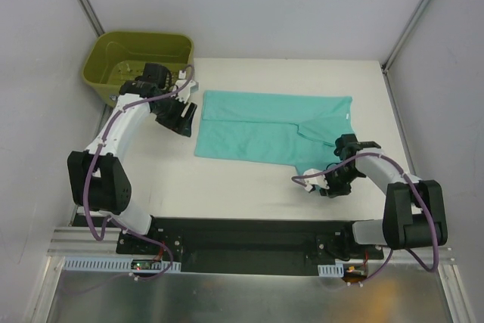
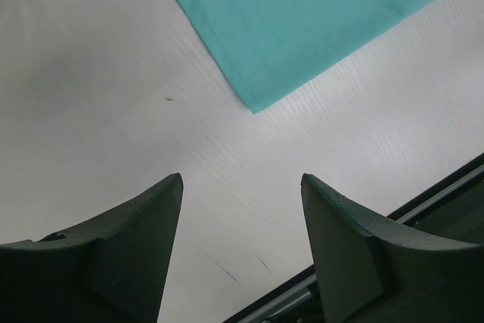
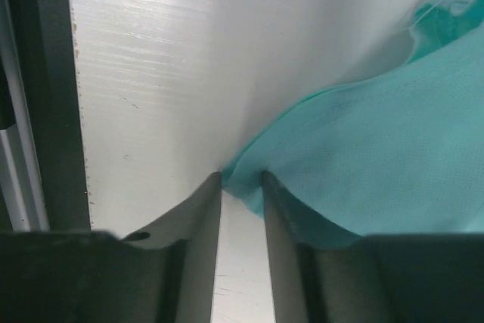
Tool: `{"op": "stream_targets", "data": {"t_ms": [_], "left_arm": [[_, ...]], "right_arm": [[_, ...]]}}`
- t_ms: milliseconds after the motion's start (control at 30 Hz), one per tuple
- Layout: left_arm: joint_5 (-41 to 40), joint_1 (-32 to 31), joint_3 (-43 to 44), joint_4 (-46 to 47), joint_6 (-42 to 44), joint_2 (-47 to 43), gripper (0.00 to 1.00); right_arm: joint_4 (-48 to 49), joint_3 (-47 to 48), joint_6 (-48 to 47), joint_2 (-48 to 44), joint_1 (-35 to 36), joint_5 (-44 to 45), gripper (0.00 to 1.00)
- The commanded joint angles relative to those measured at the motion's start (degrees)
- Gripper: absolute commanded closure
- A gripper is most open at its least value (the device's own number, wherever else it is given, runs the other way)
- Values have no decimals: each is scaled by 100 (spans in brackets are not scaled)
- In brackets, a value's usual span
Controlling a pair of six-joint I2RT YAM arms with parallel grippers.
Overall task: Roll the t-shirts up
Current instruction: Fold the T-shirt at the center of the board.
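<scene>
I see teal t-shirt (image 1: 265, 130) flat, folded; edge bunched at right pincer (image 3: 242, 178) tips, narrow, grip unclear; left pincer (image 2: 242, 179) wide, empty.

**Teal t-shirt (image 1: 257, 130) folded flat on table (image 1: 249, 194)**

1 plain teal-green short-sleeved t-shirt, thin soft fabric. It lies mid-table, folded into a wide band running left to right. 1 layer is folded over along the far left part, and a V-shaped fold line shows right of centre. The near left corner lies flat and sharp. The near right corner is drawn out toward the front edge, bunched and wrinkled. The rest is mostly smooth.
</scene>
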Motion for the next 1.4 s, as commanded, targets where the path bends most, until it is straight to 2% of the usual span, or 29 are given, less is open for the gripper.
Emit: {"op": "stream_targets", "data": {"t_ms": [0,33,133,267,433,800,900,933,1000,1233,1333,1367], "left_arm": [[183,17,-427,-209,223,75,36],[271,17,-602,-201,154,75,36],[570,-71,-954,-183,-13,58,35],[597,-238,-1122,-148,-233,224,36],[353,-335,-859,-43,-655,927,41],[-255,-598,-209,239,-744,1981,48],[-334,-686,-129,239,-691,2158,52],[-361,-712,-120,230,-673,2193,57],[-387,-748,-182,204,-603,2255,61],[-423,-792,-437,195,-603,2167,61],[-413,-801,-358,186,-603,2272,72],[-414,-809,-297,177,-612,2316,81]], "right_arm": [[51,-55,-1763,117,-13,125,77],[164,-47,-1640,91,5,125,88],[157,120,-1027,-68,5,46,99],[-28,191,-418,-401,5,-77,99],[-81,94,249,-823,110,-68,99],[-107,164,840,-894,119,-42,99],[-55,182,936,-841,119,-42,99],[-37,199,963,-833,128,-42,99],[-2,226,1068,-772,137,-33,99],[139,226,1297,-745,154,-33,99],[183,208,1358,-745,180,-25,99],[200,208,1393,-745,181,-7,100]]}}
